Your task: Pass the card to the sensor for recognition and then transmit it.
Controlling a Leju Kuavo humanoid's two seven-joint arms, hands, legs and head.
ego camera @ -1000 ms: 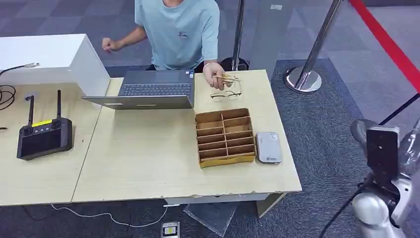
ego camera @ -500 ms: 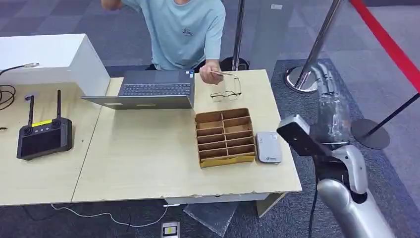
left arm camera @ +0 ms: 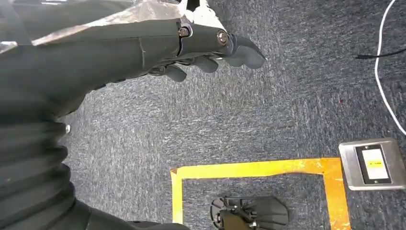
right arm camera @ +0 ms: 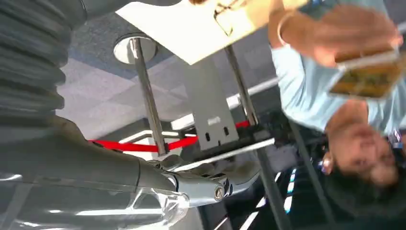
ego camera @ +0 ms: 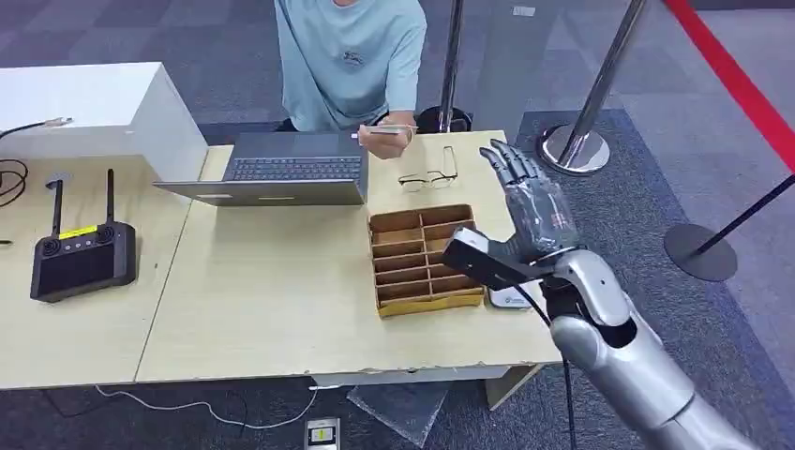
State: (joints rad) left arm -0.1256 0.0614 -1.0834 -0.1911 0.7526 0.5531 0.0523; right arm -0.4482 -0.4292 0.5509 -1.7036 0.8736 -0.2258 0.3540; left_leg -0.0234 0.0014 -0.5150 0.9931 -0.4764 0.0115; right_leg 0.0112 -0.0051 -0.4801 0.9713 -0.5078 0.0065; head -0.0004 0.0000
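Observation:
A person in a light blue shirt holds the card [ego camera: 384, 130] in one hand above the table's far edge, near the laptop's corner. In the right wrist view the card [right arm camera: 367, 74] looks yellowish, pinched in that person's fingers. My right hand [ego camera: 527, 200] is raised over the right part of the table, fingers spread and pointing at the person, holding nothing; its thumb [right arm camera: 210, 188] shows close to the wrist camera. The white sensor [ego camera: 511, 299] lies on the table beside the cardboard box, partly hidden under my right wrist. My left hand [left arm camera: 206, 50] hangs over the carpet, empty.
A divided cardboard box [ego camera: 421, 260] sits mid-table, with glasses [ego camera: 429, 177] behind it. A laptop [ego camera: 281, 169], a black remote controller [ego camera: 80, 260] and a white box [ego camera: 89, 108] lie to the left. Metal stanchions [ego camera: 591, 108] stand at the far right.
My right arm has swung up from low at the right to over the table's right edge, hand spread. The person has lifted the card from beside the glasses toward the laptop.

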